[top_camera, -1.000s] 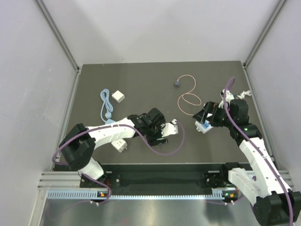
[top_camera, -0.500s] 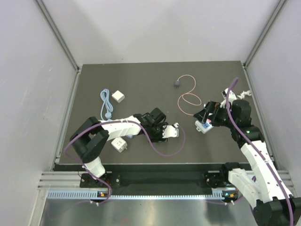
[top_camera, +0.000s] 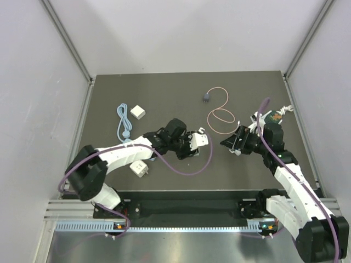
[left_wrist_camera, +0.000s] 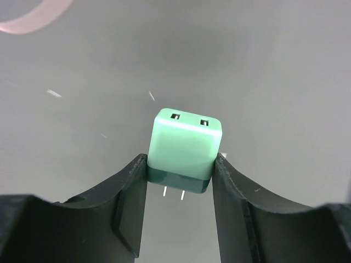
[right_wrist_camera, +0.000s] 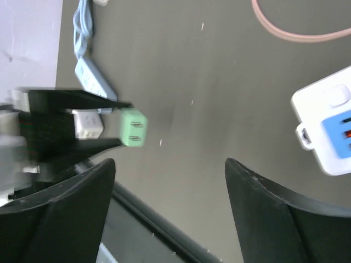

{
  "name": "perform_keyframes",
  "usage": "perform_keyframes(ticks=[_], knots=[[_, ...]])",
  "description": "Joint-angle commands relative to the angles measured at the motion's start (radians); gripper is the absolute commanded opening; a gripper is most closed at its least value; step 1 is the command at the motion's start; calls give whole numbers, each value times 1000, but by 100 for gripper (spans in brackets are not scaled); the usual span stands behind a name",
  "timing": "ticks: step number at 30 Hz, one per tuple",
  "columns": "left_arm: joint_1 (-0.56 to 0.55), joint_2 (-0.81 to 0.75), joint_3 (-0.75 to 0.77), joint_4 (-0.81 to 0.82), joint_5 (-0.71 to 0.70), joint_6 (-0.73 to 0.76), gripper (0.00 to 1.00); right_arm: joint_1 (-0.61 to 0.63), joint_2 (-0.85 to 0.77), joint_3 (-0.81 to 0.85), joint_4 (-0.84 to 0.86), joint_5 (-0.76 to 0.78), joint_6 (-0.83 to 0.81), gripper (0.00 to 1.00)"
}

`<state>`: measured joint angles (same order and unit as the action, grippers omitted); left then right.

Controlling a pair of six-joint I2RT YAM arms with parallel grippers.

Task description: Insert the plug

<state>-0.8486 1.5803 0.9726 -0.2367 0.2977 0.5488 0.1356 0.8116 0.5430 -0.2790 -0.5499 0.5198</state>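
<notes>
The plug (top_camera: 206, 97), a small dark grey head, lies at the far middle of the mat. Its pink cable (top_camera: 220, 114) loops toward the right arm and also shows as an arc (right_wrist_camera: 296, 34) in the right wrist view. My left gripper (top_camera: 197, 140) is mid-table, well short of the plug. In the left wrist view the left gripper (left_wrist_camera: 181, 159) is shut on a pale green cube adapter (left_wrist_camera: 185, 143), whose two slots face away. My right gripper (top_camera: 230, 143) faces it, and in its own view the right gripper (right_wrist_camera: 170, 164) stands open with nothing between its fingers.
A white power strip with a blue face (right_wrist_camera: 326, 129) lies just right of the right gripper. A light-blue cable with a white plug (top_camera: 124, 125) and a white cube adapter (top_camera: 138, 112) sit at the left. Another white adapter (top_camera: 139, 169) lies near the front edge.
The left gripper closed on the green cube adapter and carried it up and right. The right gripper swung left toward mid-table, beside the power strip, and narrowed a little.
</notes>
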Motion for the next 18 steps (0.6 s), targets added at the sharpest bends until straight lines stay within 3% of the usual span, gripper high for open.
perform_keyframes(ticks=[1, 3, 6, 8, 18], knots=[[0, -134, -29, 204, 92, -167, 0, 28, 35, -18, 197, -108, 109, 76], [-4, -177, -38, 229, 96, -199, 0, 45, 57, -18, 224, -119, 143, 66], [-4, -213, -45, 261, 89, -217, 0, 91, 87, -23, 323, -148, 206, 60], [-4, -227, -45, 255, 106, -216, 0, 134, 127, -14, 391, -154, 239, 59], [-4, -267, -77, 270, 126, -233, 0, 363, 294, 110, 417, -36, 253, 62]])
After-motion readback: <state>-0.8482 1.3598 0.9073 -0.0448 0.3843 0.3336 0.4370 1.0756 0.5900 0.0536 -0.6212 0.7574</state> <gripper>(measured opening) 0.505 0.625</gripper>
